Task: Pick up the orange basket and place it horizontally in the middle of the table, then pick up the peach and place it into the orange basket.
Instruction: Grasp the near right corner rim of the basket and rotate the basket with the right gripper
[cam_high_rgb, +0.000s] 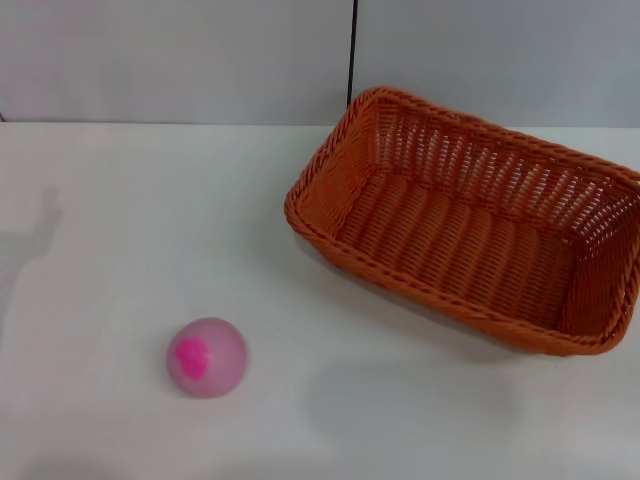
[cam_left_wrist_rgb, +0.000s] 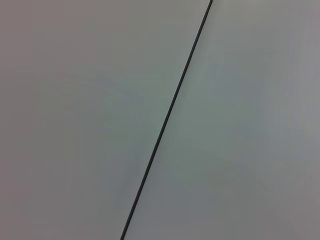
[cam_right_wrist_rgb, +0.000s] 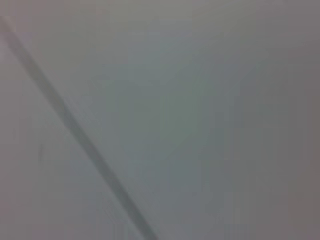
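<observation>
The orange basket stands on the white table at the right, far side, turned at a slant with its open top up and nothing inside. The peach, a pale pink ball with a magenta blotch, rests on the table near the front left, well apart from the basket. Neither gripper shows in the head view. Both wrist views show only a plain grey wall with a dark seam line.
A grey wall with a vertical dark seam rises behind the table's far edge. A faint shadow falls on the table at the far left. Bare white tabletop lies between peach and basket.
</observation>
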